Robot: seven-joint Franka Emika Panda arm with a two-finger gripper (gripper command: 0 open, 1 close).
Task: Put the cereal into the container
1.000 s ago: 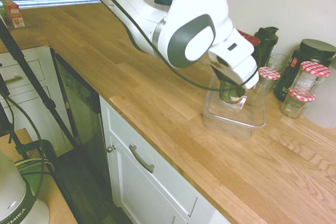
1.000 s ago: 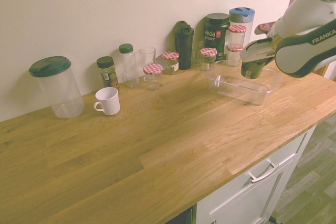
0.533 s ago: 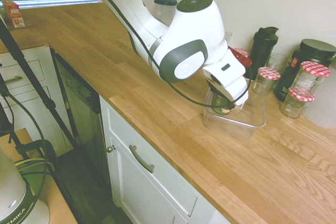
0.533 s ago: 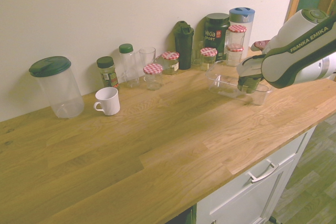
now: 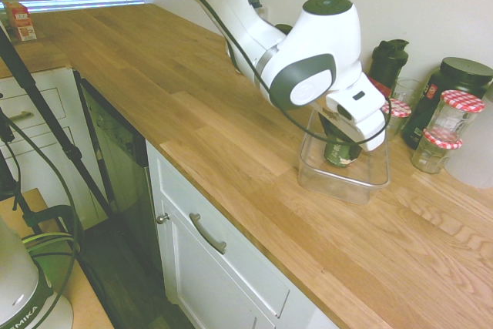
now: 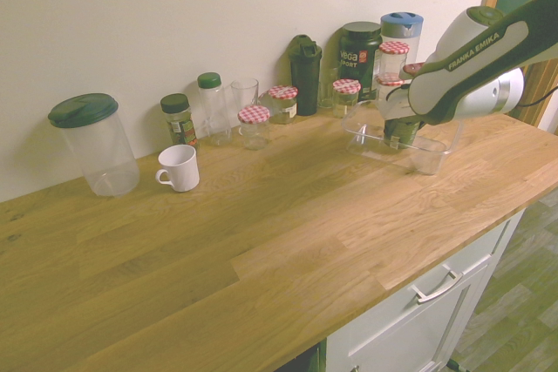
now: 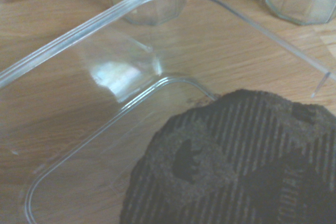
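The cereal (image 5: 337,153), a small dark green cup with a pale label, stands low inside the container (image 5: 347,187), a clear rectangular tub on the wooden counter. My gripper (image 5: 341,146) reaches down into the tub from above and is shut on the cereal. From the other side the cereal (image 6: 398,137) shows through the wall of the container (image 6: 436,157), with the gripper (image 6: 399,130) on it. In the wrist view the cup's dark ribbed top (image 7: 236,161) fills the lower right, and the container's rounded rim (image 7: 105,20) curves around it.
Glass jars with checked lids (image 5: 461,110) (image 5: 395,112), a black tub (image 5: 456,81) and a dark shaker (image 5: 390,61) stand close behind the container by the wall. Further along are a white mug (image 6: 179,167), a spice jar (image 6: 179,119) and a big clear canister (image 6: 92,145). The counter's front edge (image 5: 231,206) is near.
The gripper has come down with the cereal from above the tub's rim into the tub, and the arm has swung a little toward the wall.
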